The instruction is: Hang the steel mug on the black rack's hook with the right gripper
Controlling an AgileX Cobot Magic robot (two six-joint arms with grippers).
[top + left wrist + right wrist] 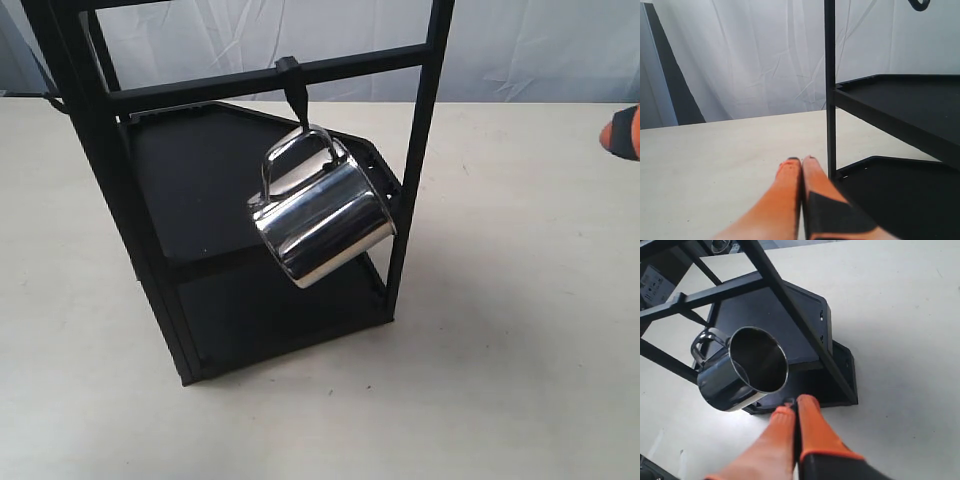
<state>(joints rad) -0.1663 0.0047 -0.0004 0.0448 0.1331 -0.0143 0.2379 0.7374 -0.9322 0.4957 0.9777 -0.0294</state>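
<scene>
The steel mug (323, 218) hangs tilted by its looped handle from the hook (292, 88) on the black rack's (110, 170) crossbar. Nothing holds it. In the right wrist view the steel mug (740, 371) shows its dark open mouth, and the hook (690, 315) passes through its handle. My right gripper (796, 404) is shut and empty, a short way back from the mug. Only an orange tip of the right gripper (622, 131) shows at the exterior view's right edge. My left gripper (801, 161) is shut and empty, well above the table beside a post of the rack (830, 85).
The rack has two flat black shelves (210, 170), and the mug hangs out in front of them. A pale table (520, 330) spreads around the rack. White cloth (750, 55) hangs behind the table.
</scene>
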